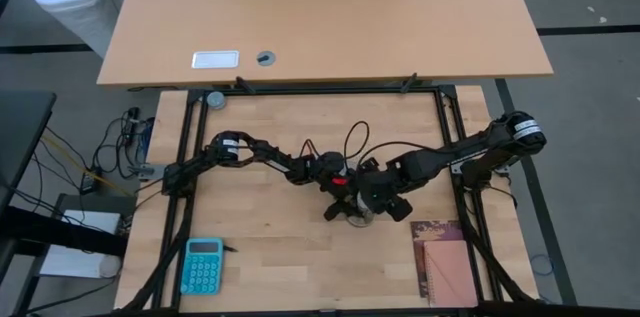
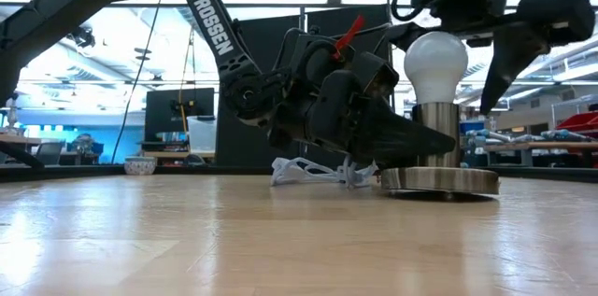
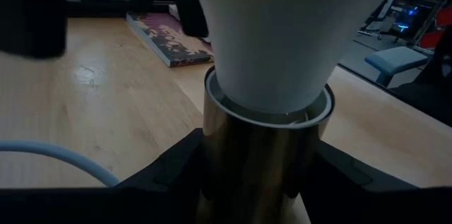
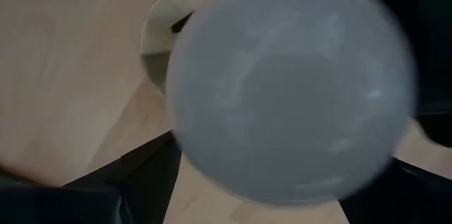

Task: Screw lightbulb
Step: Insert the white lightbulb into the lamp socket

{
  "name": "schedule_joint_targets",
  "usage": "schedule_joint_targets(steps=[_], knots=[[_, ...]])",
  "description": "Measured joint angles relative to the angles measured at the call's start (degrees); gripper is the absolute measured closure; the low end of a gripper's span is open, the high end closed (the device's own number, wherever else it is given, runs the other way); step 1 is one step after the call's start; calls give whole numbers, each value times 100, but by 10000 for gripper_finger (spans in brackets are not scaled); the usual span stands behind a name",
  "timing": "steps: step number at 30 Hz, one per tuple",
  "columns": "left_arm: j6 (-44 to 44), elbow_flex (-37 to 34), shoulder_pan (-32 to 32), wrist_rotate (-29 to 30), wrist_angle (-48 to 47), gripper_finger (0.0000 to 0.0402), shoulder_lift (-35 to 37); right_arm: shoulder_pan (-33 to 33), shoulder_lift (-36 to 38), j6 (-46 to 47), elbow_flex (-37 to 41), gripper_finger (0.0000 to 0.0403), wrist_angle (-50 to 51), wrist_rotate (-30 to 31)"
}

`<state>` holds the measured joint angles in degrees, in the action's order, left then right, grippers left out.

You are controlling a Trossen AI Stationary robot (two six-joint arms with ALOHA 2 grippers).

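Observation:
The white lightbulb (image 2: 435, 61) stands upright with its narrow end in the brass-coloured socket tube (image 2: 436, 133), which rises from a round flat silvery base (image 2: 439, 181) on the wooden table. My left gripper (image 2: 411, 144) reaches in low from the table's left and is shut on the tube. My right gripper (image 1: 366, 207) hangs above, pointing steeply down, open. Its fingers (image 2: 506, 58) stand on either side of the bulb's globe (image 4: 289, 90), with a gap showing in the low view. My left gripper pinches the socket tube (image 3: 265, 160) between its two fingers (image 3: 176, 174), one on each side, below the tube's rim. The fingers come nearly level from the table's left. The tube stands upright and its base rests on the table.
A coiled white cable (image 2: 313, 173) lies behind the socket. A teal calculator (image 1: 203, 265) lies near the front left and a book (image 1: 443, 262) at the front right. A second tabletop (image 1: 320, 17) borders the far edge.

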<state>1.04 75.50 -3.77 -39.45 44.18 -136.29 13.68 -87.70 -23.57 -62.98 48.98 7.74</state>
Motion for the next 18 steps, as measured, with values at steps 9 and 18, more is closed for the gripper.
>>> schedule_joint_targets(steps=[9,18], knots=[[16,0,48,60,2,204,2,97,4,-265,-201,73,-242,4],[26,-1,50,80,7,204,2,99,-28,-364,-195,74,-668,-207]])
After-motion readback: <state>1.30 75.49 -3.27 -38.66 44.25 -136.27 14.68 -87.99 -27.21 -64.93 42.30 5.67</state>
